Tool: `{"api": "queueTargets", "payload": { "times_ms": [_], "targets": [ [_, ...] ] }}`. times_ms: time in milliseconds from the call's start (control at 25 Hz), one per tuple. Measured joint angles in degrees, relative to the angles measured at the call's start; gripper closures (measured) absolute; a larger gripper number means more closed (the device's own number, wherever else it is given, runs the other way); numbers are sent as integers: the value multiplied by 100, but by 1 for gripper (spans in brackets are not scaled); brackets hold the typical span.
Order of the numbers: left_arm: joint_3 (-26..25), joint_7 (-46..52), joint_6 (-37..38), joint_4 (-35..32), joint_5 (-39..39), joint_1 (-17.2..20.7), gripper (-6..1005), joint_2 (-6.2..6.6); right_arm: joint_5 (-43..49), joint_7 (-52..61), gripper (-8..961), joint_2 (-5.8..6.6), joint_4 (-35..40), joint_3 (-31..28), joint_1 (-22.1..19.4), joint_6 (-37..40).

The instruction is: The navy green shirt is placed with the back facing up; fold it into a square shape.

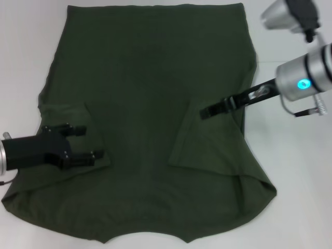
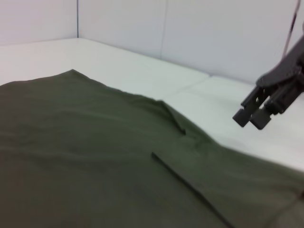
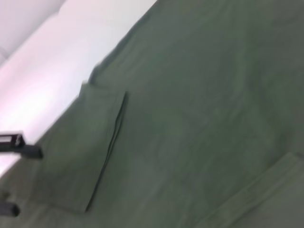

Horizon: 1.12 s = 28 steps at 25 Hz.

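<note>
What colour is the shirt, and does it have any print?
The navy green shirt is plain dark olive green, no print, clearest in the head view.

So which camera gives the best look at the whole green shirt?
The head view: the navy green shirt lies spread flat there, both sleeves folded in, nearly all of its outline visible. The left wrist view shows only one side with a folded sleeve; the right wrist view shows a close patch with another folded sleeve.

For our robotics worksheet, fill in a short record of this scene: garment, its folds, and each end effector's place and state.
garment: large dark olive-green cloth shirt, spread flat on white table
folds: both short sleeves turned inward over the body
left end effector: open, over the folded left sleeve
right end effector: fingers slightly apart, above the folded right sleeve
fold into square: not yet done
</note>
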<state>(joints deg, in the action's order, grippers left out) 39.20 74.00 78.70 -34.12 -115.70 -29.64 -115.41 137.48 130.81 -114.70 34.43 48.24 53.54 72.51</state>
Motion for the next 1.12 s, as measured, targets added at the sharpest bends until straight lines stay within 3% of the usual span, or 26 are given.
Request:
{"api": "queueTargets", "payload": {
  "times_ms": [40, 160, 360, 600, 840, 1120],
  "targets": [
    [-25, 245, 94, -39, 19, -18, 139, 31, -79, -20, 641, 66, 7, -78, -53, 43],
    [-121, 944, 337, -212, 28, -70, 139, 78, -321, -73, 391, 256, 16, -216, -214, 238],
    [-144, 2482, 663, -711, -117, -99, 140, 167, -473, -60, 155, 500, 26, -256, -450, 674],
    [-401, 4409, 920, -1092, -1056, -180, 140, 422, -469, -34, 7, 683, 37, -344, -650, 1097],
    [-1147, 5186, 1615, -1136, -2433, -365, 140, 648, -419, -42, 7, 779, -9, -312, -754, 1230],
    [-1558, 5598, 2039, -1305, -3428, -403, 139, 761, -414, -96, 7, 776, -8, -309, -855, 1269]
  ]
}}
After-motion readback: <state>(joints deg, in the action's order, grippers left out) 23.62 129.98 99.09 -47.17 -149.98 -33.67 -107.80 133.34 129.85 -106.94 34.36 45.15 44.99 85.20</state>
